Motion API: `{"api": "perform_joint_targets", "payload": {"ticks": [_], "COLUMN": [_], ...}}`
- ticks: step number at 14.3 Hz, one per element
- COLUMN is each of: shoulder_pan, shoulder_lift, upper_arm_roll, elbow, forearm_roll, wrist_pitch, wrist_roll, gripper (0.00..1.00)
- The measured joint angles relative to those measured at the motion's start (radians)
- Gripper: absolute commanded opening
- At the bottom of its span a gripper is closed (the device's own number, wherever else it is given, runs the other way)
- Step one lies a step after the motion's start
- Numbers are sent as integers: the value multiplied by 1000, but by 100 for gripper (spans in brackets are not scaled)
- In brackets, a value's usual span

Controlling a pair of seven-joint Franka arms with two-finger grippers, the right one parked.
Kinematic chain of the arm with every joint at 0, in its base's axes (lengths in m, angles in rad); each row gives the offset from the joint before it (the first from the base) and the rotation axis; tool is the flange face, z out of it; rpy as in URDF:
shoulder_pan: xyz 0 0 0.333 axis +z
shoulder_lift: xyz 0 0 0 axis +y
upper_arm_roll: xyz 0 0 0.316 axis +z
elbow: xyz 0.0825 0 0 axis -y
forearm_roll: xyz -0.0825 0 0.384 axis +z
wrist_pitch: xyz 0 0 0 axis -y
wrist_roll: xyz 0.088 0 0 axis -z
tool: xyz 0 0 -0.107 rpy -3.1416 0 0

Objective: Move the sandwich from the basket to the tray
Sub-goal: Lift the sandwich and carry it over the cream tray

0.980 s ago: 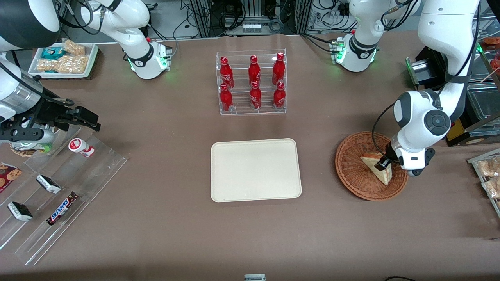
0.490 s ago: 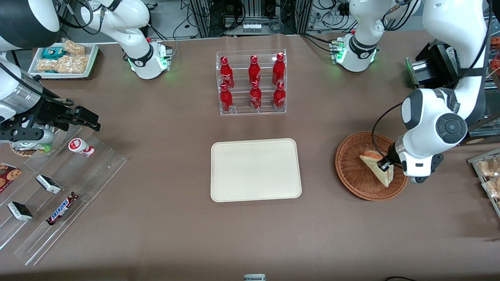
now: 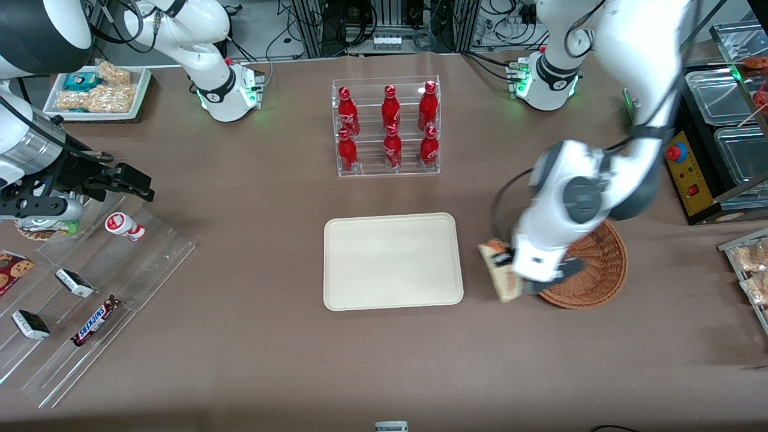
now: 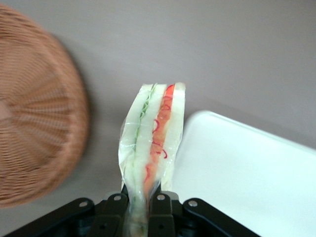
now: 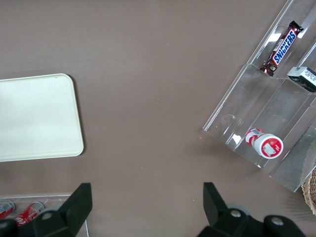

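**Sandwich in my grip, between basket and tray**

Hidden or unclear: my arm covers the part of the basket (image 3: 600, 270) toward the tray. In the front view my wrist housing hides my gripper (image 3: 503, 259) almost entirely, and the sandwich (image 3: 501, 273) shows there only as a blurred wedge. In the wrist view the basket (image 4: 34, 123) is smeared and cut off at the frame edge; only one corner of the tray (image 4: 247, 173) shows.

Hand: my gripper (image 4: 140, 205) is clamped on the sandwich (image 4: 150, 143), both fingers (image 4: 160, 202) pressed against the wrap at its narrow end. The wedge stands edge-on away from the fingers, red-orange and green filling layers showing between white bread.

Sandwich: held above the brown table (image 3: 240, 360), clear of the basket, just beside the tray (image 3: 393, 261) edge nearest the basket, not yet over it.

Tray: bare cream surface.
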Motion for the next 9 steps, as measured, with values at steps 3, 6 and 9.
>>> {"api": "perform_joint_targets", "payload": {"ticks": [3, 6, 9], "shoulder_pan": [-144, -239, -303], "shoulder_lift": [123, 210, 268], "upper_arm_roll": [1, 2, 2], "elbow": [128, 223, 255], "forearm_roll": [22, 71, 137], "wrist_pitch": [4, 9, 50], "wrist_roll": [-11, -50, -109], "gripper": [0, 0, 0]}}
